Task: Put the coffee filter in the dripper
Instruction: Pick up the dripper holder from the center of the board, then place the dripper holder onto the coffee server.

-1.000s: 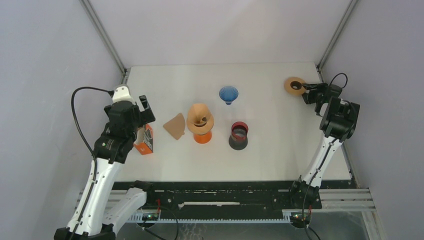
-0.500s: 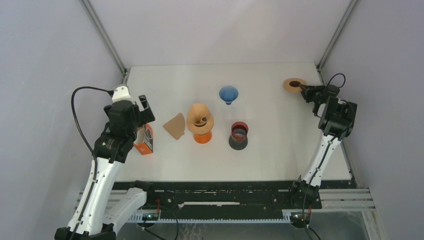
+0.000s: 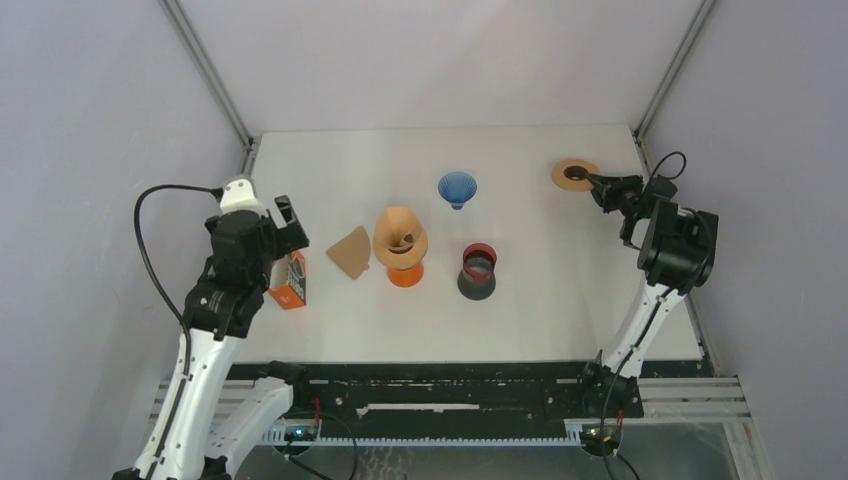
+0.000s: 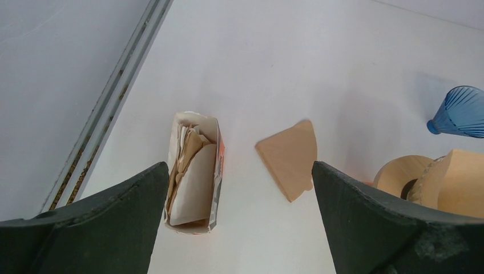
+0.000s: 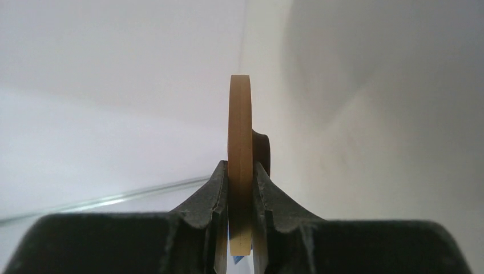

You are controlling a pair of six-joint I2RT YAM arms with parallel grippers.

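As we look down from above, the left gripper [image 3: 290,224] hangs over the left side of the table [image 3: 560,310], its jaws spread wide with nothing between them. Near it stands an orange box [image 3: 290,280]. The coffee filter [image 3: 350,252] lies flat on the table just right of that box, apart from both grippers. Just right of the filter stands a tan cone [image 3: 400,236] on an orange base. Farther back is the blue dripper [image 3: 457,187], with nothing in it, and nearer to us a black cup [image 3: 477,272] with a red rim. At the far right corner the right gripper [image 3: 592,181] meets the edge of a wooden ring [image 3: 562,173].

From the left wrist we see both dark fingers far apart. The box appears between them, open at the top, with folded paper inside. The brown filter lies beside it on bare table. The blue dripper shows at the right edge, well apart from the filter.

From the right wrist we see the ring edge-on, with a finger pressed against each face. The jaws are narrow and clamp it. We cannot tell whether the ring rests on the table or is lifted.
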